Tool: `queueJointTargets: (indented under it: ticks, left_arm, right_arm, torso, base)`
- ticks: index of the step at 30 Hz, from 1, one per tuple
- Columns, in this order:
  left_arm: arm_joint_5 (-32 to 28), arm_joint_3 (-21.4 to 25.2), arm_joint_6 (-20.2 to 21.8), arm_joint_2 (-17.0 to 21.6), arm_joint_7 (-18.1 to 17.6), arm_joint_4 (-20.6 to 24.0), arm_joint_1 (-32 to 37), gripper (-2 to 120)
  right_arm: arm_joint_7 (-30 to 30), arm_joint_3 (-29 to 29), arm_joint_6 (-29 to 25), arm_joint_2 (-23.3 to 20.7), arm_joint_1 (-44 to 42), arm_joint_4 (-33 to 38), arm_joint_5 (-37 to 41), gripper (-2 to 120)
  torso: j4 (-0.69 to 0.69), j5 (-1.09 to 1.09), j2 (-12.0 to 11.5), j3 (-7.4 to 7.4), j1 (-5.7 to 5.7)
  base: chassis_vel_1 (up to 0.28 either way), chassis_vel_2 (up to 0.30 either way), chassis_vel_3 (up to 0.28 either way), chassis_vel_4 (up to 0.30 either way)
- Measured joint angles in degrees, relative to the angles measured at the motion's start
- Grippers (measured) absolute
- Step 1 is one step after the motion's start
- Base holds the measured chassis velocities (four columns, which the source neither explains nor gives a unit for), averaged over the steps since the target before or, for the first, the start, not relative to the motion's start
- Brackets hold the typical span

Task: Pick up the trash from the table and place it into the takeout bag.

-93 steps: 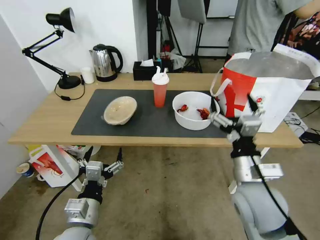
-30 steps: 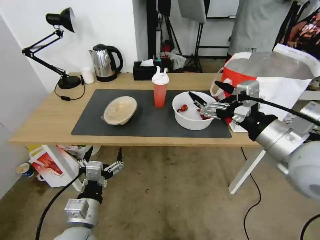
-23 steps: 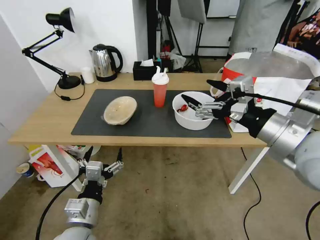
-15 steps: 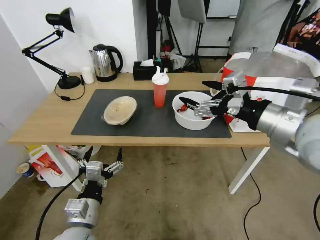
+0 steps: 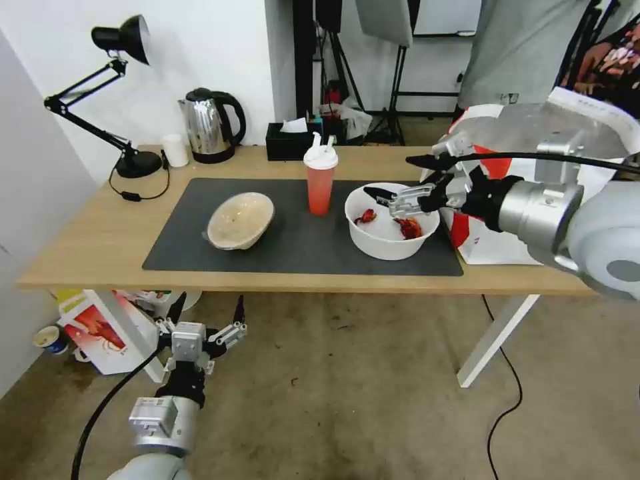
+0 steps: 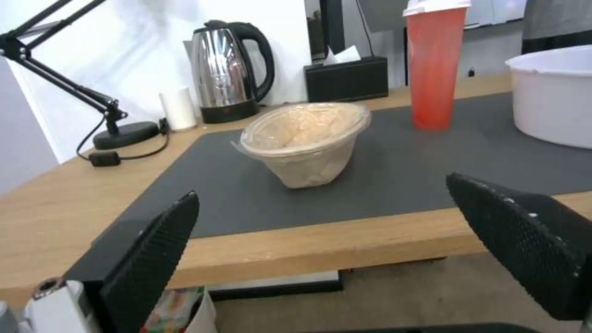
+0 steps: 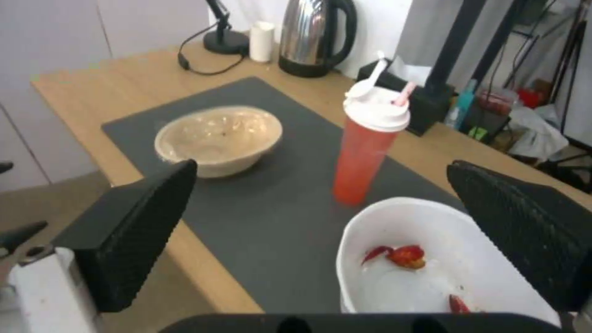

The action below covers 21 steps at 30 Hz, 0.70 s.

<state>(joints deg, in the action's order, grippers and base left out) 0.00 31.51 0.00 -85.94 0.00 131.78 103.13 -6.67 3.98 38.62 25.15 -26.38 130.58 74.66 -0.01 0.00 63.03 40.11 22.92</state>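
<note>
On the table [image 5: 87, 247] the dark mat [image 5: 293, 247] carries the trash. A beige bowl [image 5: 240, 220] sits on the left, a red cup with a white lid [image 5: 320, 190] in the middle, and a white bowl with red scraps [image 5: 383, 233] on the right. My right gripper [image 5: 393, 177] hangs open high above the white bowl's right side, in front of the takeout bag [image 5: 533, 127]. Its wrist view looks down on the white bowl [image 7: 401, 286], the red cup [image 7: 364, 157] and the beige bowl [image 7: 216, 138]. My left gripper [image 5: 208, 308] is open in front of the table's front edge and faces the beige bowl [image 6: 305, 143].
Along the back of the table stand a black desk lamp [image 5: 127, 40], a small white cup [image 5: 175, 150], a steel kettle [image 5: 210, 127] and a black tissue box [image 5: 290, 141]. Boxes [image 5: 100, 330] lie on the floor under the table's left end. A person stands behind the bag.
My right arm swung over the white bowl with its fingers reaching leftward. The gripper stayed open. The left arm has not moved.
</note>
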Motion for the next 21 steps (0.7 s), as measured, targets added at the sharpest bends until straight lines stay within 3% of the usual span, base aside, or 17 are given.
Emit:
queueJointTargets:
  ticks: [10, 21]
  left_arm:
    - [0.0, 0.0, 0.0, 0.0, 0.0, 0.0, 0.01, 100]
    - [0.0, 0.0, 0.0, 0.0, 0.0, 0.0, 0.0, 100]
  right_arm:
    - [0.27, -11.58, 1.65, -1.69, 7.67, -1.46, 0.92, 100]
    - [-0.66, -16.68, 2.67, -1.58, 9.83, -1.5, 1.38, 100]
  torso:
    - [0.01, 0.0, 0.0, 0.0, 0.0]
    - [0.01, 0.0, 0.0, -0.01, 0.0]
  base:
    - [0.0, 0.0, 0.0, 0.0]
    - [0.0, 0.0, 0.0, 0.0]
